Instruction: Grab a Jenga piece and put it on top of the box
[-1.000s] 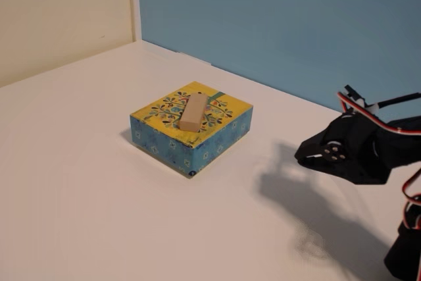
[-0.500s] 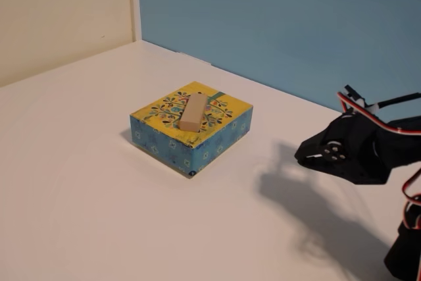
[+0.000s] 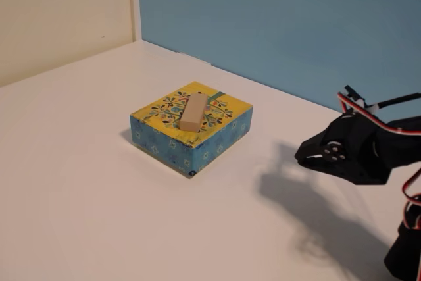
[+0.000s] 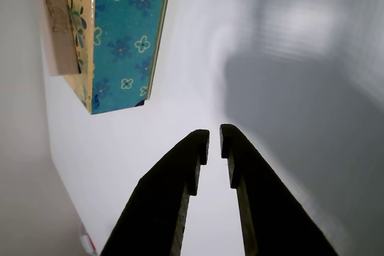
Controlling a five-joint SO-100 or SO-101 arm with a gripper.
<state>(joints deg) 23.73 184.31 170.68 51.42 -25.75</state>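
The Jenga piece [image 3: 193,111], a plain tan wooden block, lies flat on the yellow floral top of the box [image 3: 214,135], near its middle. The box stands on the white table. My gripper [image 3: 298,156] is to the right of the box in the fixed view, apart from it, above the table, shut and empty. In the wrist view the two dark fingers [image 4: 180,172] nearly meet at the gripper tip [image 4: 214,133], with only a thin gap and nothing between them. The box's blue side [image 4: 123,34] and the block [image 4: 57,28] show at the upper left.
The white table [image 3: 99,202] ends at a blue wall [image 3: 296,18] behind and a cream wall [image 3: 59,11] at the left. The arm's body and red and white wires [image 3: 395,143] fill the right edge of the fixed view.
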